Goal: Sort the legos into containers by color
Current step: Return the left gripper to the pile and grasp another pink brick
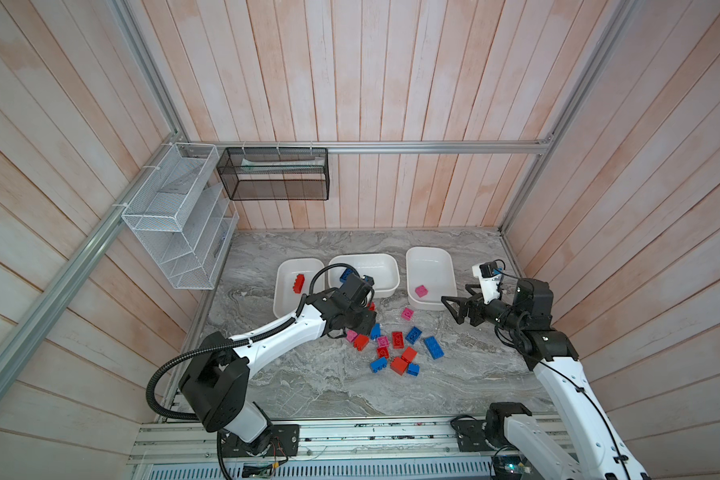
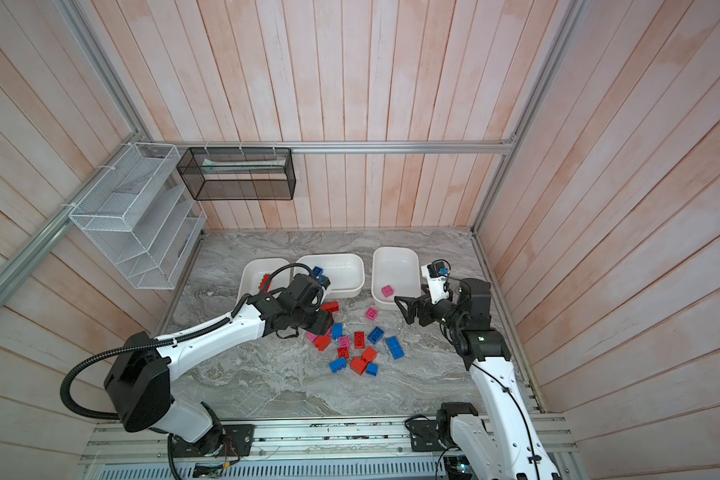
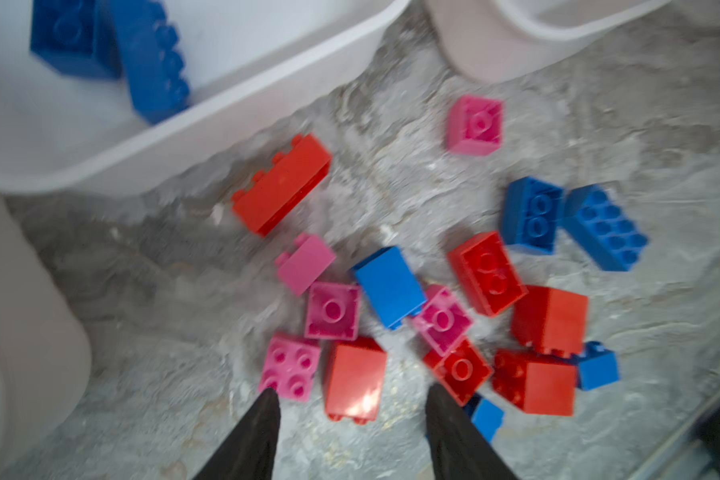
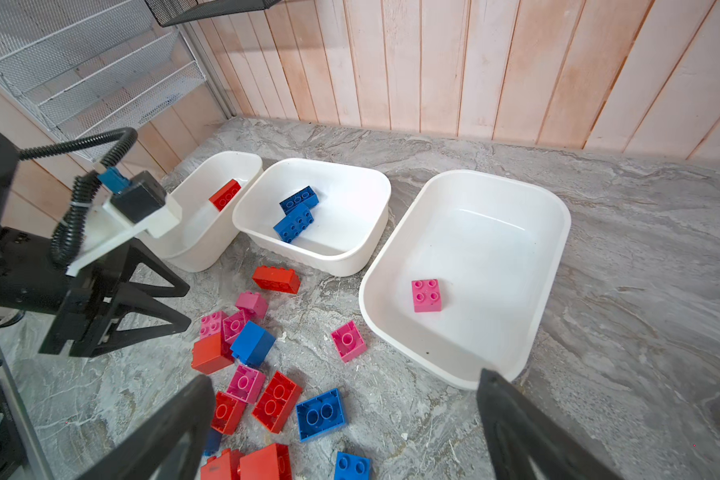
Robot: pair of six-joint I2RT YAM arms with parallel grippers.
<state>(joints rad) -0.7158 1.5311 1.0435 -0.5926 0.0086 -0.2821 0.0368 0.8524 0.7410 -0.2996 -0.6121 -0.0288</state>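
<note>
Legos (image 1: 398, 340) mostly unsorted

Three white tubs stand in a row at the back of the table (image 1: 308, 386), with most bricks in a loose pile of red, blue and pink in front of them. The left tub (image 4: 208, 245) holds one red brick (image 4: 225, 194). The left gripper (image 3: 350, 390) hangs over the left edge of the pile, its jaws parted with nothing between them. The left wrist view is blurred, but it shows a red square brick and a pink one below the tips. The middle tub (image 4: 350, 224), just beside the left tub, holds two blue bricks (image 4: 294, 223) that touch each other. A red oblong (image 4: 276, 279) lies on the table just in front of this tub, at the far edge of the pile. A lone pink brick (image 4: 348, 341) lies between the pile and the right tub (image 4: 495, 257). That tub stands a little apart from the middle one and holds a single pink square (image 4: 426, 295), studs up. The right gripper (image 1: 450, 309) hovers above the table just beside the right tub's near corner, jaws spread wide and empty
</note>
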